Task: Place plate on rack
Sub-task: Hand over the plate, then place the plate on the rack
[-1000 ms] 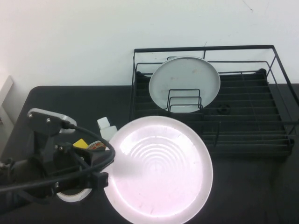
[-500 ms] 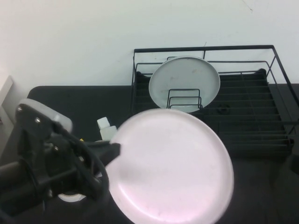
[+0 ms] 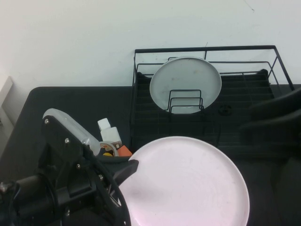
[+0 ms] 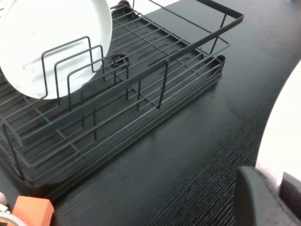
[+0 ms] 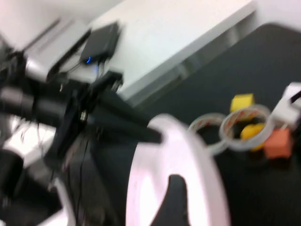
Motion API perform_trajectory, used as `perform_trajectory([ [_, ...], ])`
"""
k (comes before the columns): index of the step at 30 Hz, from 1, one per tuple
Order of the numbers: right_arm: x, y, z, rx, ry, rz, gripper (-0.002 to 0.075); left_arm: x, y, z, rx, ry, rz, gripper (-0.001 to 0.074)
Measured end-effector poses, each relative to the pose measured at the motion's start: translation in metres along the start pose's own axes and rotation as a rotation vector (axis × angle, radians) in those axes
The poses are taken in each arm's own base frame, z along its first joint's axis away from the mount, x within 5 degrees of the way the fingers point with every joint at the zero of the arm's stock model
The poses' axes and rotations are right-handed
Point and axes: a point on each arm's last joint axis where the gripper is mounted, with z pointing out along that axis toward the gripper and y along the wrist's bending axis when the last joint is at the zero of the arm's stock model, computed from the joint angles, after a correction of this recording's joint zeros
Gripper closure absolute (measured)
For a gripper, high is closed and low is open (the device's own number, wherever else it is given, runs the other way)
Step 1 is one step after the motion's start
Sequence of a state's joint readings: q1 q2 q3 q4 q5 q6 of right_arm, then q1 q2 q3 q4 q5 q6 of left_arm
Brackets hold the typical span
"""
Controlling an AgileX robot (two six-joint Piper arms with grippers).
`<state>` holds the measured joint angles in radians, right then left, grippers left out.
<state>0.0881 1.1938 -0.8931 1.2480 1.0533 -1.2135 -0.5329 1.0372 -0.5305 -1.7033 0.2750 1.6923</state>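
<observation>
The pale pink plate [image 3: 188,183] is held above the table's near edge, in front of the black wire rack [image 3: 275,51]. My left gripper [image 3: 128,170] is shut on the plate's left rim; in the left wrist view the rim [image 4: 287,136] runs between the fingers [image 4: 256,197]. The rack also shows in the left wrist view [image 4: 164,80]. The right arm [image 3: 277,110] is a dark blur over the rack's right side. In the right wrist view my left gripper is at the plate [image 5: 155,188], which is seen nearly edge-on.
A grey-white plate [image 3: 186,82] stands upright in the rack's wire loops. A white bottle [image 3: 107,129], an orange block [image 3: 123,149], tape rings [image 5: 244,127] and a yellow block [image 5: 242,101] lie on the black table left of the rack.
The plate has risen off the table and shifted right and nearer, in the left gripper. The left arm swung right. The right arm has come into view at the right.
</observation>
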Motion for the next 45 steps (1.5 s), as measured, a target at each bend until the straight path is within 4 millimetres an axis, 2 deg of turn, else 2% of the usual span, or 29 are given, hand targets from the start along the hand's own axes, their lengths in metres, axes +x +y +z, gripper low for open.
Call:
perform_trajectory([
  [4, 0.011, 0.001, 0.022, -0.036, 0.12, -0.04, 0.0116, -0.004, 0.0, 0.0, -0.004, -0.01, 0.011, 0.073],
  [9, 0.022, 0.001, 0.046, -0.084, 0.23, -0.061, 0.0116, -0.02, 0.0, -0.001, -0.004, -0.057, 0.026, 0.073],
  [16, 0.032, -0.01, 0.062, -0.094, 0.285, -0.027, 0.0139, -0.028, 0.0, -0.002, -0.004, -0.078, 0.033, 0.073],
  [18, 0.033, -0.012, 0.064, -0.091, 0.288, -0.023, 0.0198, -0.029, 0.0, -0.002, -0.004, -0.082, 0.034, 0.073],
  [20, 0.033, -0.014, 0.065, -0.083, 0.288, -0.031, 0.0294, -0.029, 0.0, -0.002, -0.004, -0.083, 0.034, 0.073],
  [24, 0.03, -0.015, 0.066, -0.076, 0.255, -0.084, 0.0573, -0.029, 0.0, -0.002, -0.009, -0.081, 0.031, 0.0727],
  [26, 0.026, -0.016, 0.067, -0.071, 0.232, -0.118, 0.0575, -0.03, 0.0, -0.002, -0.009, -0.082, 0.032, 0.0712],
  [28, 0.022, -0.016, 0.067, -0.072, 0.212, -0.162, 0.0575, -0.03, 0.0, -0.002, -0.009, -0.083, 0.03, 0.0673],
  [30, 0.016, -0.015, 0.067, -0.075, 0.189, -0.201, 0.0576, -0.03, 0.0, -0.002, -0.009, -0.083, 0.025, 0.0598],
  [35, 0.001, -0.015, 0.065, -0.058, 0.167, -0.315, 0.0576, -0.03, 0.004, -0.002, -0.055, -0.081, -0.041, 0.029],
  [37, -0.005, -0.018, 0.063, -0.021, 0.19, -0.38, 0.0576, -0.03, 0.009, -0.005, -0.109, -0.088, -0.068, 0.0217],
  [41, -0.016, -0.023, 0.058, 0.061, 0.259, -0.527, 0.0576, -0.035, 0.016, -0.018, -0.224, -0.131, -0.1, 0.0177],
  [45, -0.029, -0.029, 0.051, 0.143, 0.345, -0.666, 0.0577, -0.044, 0.02, -0.043, -0.348, -0.218, -0.133, 0.022],
])
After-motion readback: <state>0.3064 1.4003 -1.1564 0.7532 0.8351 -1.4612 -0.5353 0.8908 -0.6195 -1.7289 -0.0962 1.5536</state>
